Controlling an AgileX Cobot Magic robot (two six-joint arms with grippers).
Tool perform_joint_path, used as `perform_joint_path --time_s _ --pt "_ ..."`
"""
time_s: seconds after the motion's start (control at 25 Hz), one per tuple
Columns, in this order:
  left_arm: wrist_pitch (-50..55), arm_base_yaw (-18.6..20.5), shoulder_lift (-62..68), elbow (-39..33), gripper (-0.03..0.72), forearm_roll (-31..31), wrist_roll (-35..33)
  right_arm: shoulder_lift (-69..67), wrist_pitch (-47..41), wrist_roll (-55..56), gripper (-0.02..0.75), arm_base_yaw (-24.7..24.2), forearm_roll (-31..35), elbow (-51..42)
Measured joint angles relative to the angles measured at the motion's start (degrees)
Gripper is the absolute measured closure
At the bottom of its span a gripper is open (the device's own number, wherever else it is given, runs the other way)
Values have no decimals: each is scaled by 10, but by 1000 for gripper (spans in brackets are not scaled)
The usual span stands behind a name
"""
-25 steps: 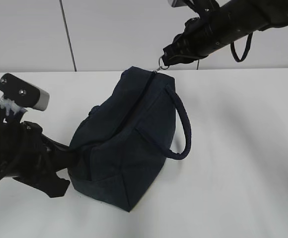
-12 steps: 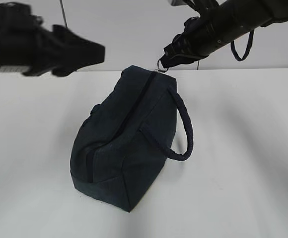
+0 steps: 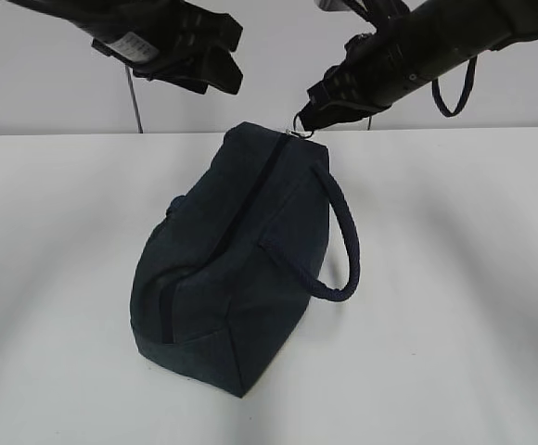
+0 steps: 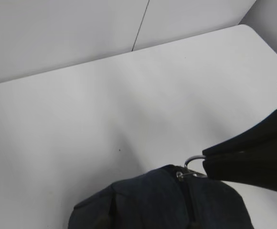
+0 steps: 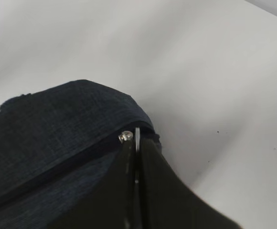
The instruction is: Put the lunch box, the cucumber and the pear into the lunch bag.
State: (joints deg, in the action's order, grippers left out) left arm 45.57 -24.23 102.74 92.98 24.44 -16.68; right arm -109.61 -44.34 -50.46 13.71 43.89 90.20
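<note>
The lunch bag [image 3: 241,269] is seen lying in the middle of the white table [image 3: 454,278], and its zipper [image 3: 227,232] looks closed all the way along the top. The lunch box, the cucumber and the pear cannot be seen anywhere, so it cannot be told if they are inside. If they are, the task is judged to be nearly done, with only letting go left.

The right gripper [image 3: 313,116] is pinched shut on the ring pull [image 3: 302,120] at the far end of the bag. The left gripper [image 3: 215,57] is held high above the table just left of the middle, near the far end of the bag, with nothing seen in it. Its jaws are about half open.

Different things are shown by each view. In the exterior view the whole bag, its loop handle [image 3: 343,243] on the right side and both arms are shown. In the left wrist view the far end of the bag [image 4: 162,200], the ring pull [image 4: 194,165] and the dark right gripper [image 4: 215,164] beside it are seen from above, but the left gripper is hardly seen, with only faint dark blurs at the bottom edge. In the right wrist view the closed jaws are seen right up close, squeezed on the ring pull [image 5: 137,133] by the bag's end.
</note>
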Motion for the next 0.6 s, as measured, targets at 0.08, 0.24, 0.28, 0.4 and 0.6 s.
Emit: perform_joint_path --time_s 0.08,0.24,0.28,0.4,0.6 --pt "16 1 13 8 391 -4 10 0 0 0 732 0 5 0" --pt "30 1 40 9 391 5 14 0 0 0 732 0 9 0" --pt "31 1 44 9 391 7 14 0 0 0 732 0 10 0" --pt "35 1 49 9 391 11 15 0 0 0 732 0 13 0" --pt "42 1 65 11 407 26 15 0 0 0 732 0 21 0"
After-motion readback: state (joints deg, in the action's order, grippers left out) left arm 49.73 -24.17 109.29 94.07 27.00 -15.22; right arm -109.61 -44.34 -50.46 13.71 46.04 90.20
